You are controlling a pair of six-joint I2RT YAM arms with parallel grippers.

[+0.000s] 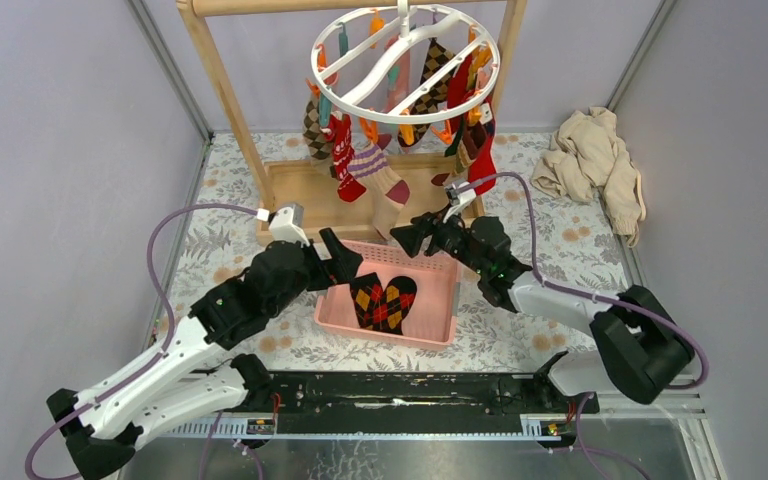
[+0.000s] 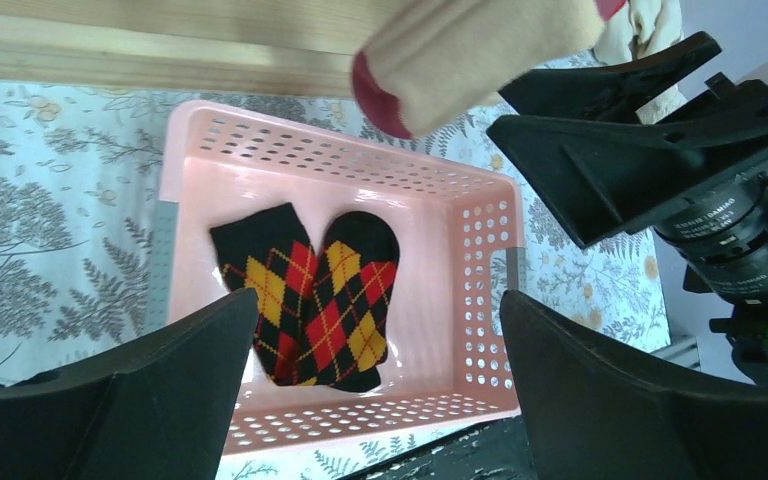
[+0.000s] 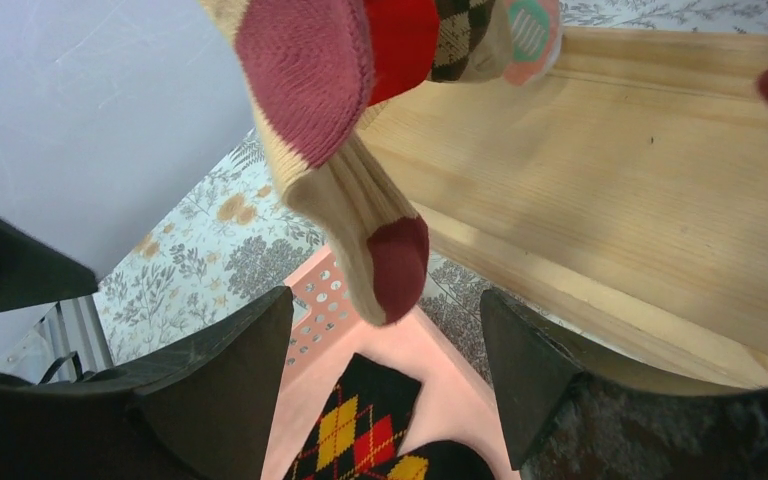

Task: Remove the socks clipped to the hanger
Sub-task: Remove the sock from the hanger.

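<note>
The white ring hanger (image 1: 405, 65) hangs from the rack's top bar with several socks clipped round it. A beige sock with purple stripes and a maroon toe (image 1: 385, 185) hangs lowest. Its toe (image 3: 395, 265) dangles just above the gap of my right gripper (image 3: 385, 295), whose jaws stand apart and hold nothing. In the top view the right gripper (image 1: 412, 232) is at the basket's far edge. My left gripper (image 2: 378, 300) is open over the pink basket (image 2: 480, 260), at its left rim (image 1: 345, 258). A black, red and yellow argyle pair (image 1: 383, 303) lies in the basket.
The wooden rack frame (image 1: 225, 80) stands on a wooden base (image 1: 300, 190) just behind the basket. A beige cloth heap (image 1: 595, 160) lies at the back right. Grey walls close in both sides. The right gripper's fingers (image 2: 640, 140) show at the right of the left wrist view.
</note>
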